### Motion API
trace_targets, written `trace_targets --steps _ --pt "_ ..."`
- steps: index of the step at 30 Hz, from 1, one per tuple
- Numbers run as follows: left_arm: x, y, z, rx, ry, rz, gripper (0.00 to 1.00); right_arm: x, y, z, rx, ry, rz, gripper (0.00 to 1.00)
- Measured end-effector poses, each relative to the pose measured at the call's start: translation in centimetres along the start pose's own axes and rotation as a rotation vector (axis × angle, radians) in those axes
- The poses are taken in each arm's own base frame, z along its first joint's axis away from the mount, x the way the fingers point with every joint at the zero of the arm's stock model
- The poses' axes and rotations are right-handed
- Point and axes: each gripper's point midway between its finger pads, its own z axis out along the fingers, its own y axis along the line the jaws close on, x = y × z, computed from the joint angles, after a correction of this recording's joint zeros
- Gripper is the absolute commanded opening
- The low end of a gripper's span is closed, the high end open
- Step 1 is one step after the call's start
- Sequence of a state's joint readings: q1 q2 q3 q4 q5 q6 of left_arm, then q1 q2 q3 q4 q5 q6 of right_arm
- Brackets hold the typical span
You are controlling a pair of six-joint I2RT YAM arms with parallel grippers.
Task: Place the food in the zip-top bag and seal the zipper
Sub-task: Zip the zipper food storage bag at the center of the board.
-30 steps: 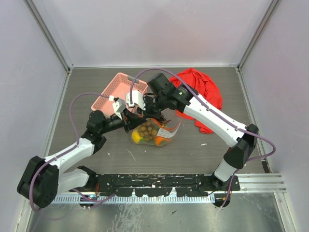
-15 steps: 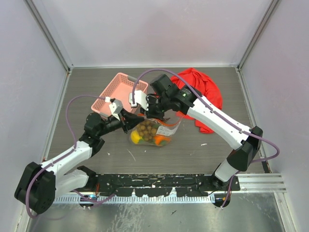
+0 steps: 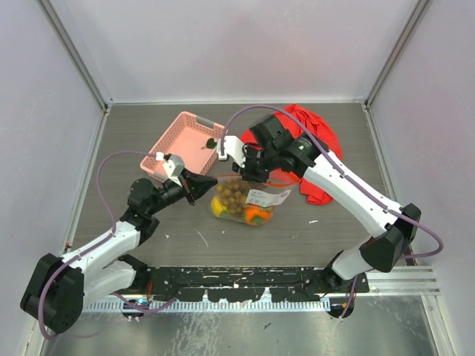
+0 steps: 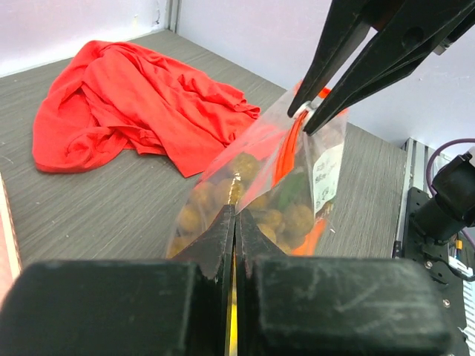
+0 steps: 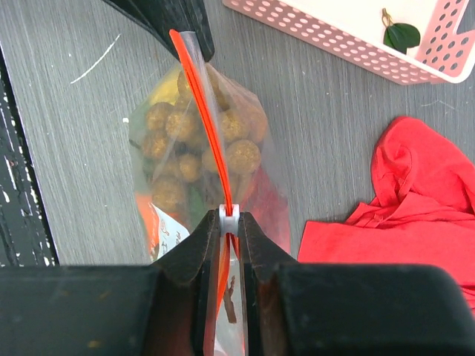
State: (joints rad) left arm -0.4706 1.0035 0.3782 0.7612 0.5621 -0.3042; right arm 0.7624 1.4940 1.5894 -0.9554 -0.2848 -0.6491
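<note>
Left gripper: fingers pressed flat together, pinching the corner of the zip-top bag where the strip ends
Right gripper: jaws nearly closed, nipping the zipper at its white slider
Zipper: a taut orange-red line running straight from one gripper to the other; whether the stretch between them is sealed, I can't tell
Left arm: reaching low and forward from its base, forearm angled towards the middle of the table, wrist near the pink basket
Right arm: arched high over from the right, wrist bent down so the fingers point at the bag from above and behind
Zip-top bag: mid-table, between the two grippers, mouth edge held up and the body hanging below it
Food: inside the bag, the golden-brown berries piled against the plastic, an orange at the near right, a yellow fruit at the near left
Pink basket: behind and left of the bag, one dark leaf lying in it
Red cloth: crumpled on the table, right of the bag, under the right arm
</note>
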Motion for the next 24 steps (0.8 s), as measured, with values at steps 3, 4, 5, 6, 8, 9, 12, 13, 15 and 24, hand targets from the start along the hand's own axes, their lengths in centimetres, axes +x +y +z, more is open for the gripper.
trace_targets --steps 3,4,5,6,8,9,12,13,15,24 --pt "0.1 0.1 0.0 -0.003 0.002 0.000 0.23 0.5 0.1 -0.4 0.002 0.008 0.009 0.01" --pt "0.0 0.2 -0.1 -0.005 0.003 0.002 0.34 0.7 0.1 -0.4 0.003 0.015 0.012 0.01" --pt "0.1 0.3 -0.1 -0.008 0.006 0.004 0.41 0.8 0.1 -0.5 0.003 0.017 0.014 0.01" --pt "0.1 0.4 -0.1 -0.007 0.010 0.004 0.46 0.8 0.0 -0.5 0.004 0.019 0.016 0.01" --pt "0.0 0.1 0.0 0.011 0.016 0.004 0.54 0.9 0.0 -0.5 0.003 0.021 0.017 0.01" --pt "-0.2 0.0 0.2 0.023 0.019 0.007 0.56 1.0 0.0 -0.6 0.002 0.023 0.018 0.01" --pt "-0.7 -0.1 1.0 0.055 0.027 0.018 0.63 1.0 0.0 -0.6 0.001 0.025 0.017 0.01" --pt "-0.8 -0.2 1.3 0.069 0.031 0.022 0.64 1.1 0.0 -0.6 0.000 0.025 0.017 0.01" --pt "-0.9 -0.2 2.0 0.096 0.044 0.024 0.67 1.0 0.1 -0.6 -0.003 0.024 0.016 0.01" --pt "0.4 -0.5 4.6 0.242 0.133 -0.024 0.58 0.9 0.4 -0.5 -0.021 0.014 0.005 0.01"
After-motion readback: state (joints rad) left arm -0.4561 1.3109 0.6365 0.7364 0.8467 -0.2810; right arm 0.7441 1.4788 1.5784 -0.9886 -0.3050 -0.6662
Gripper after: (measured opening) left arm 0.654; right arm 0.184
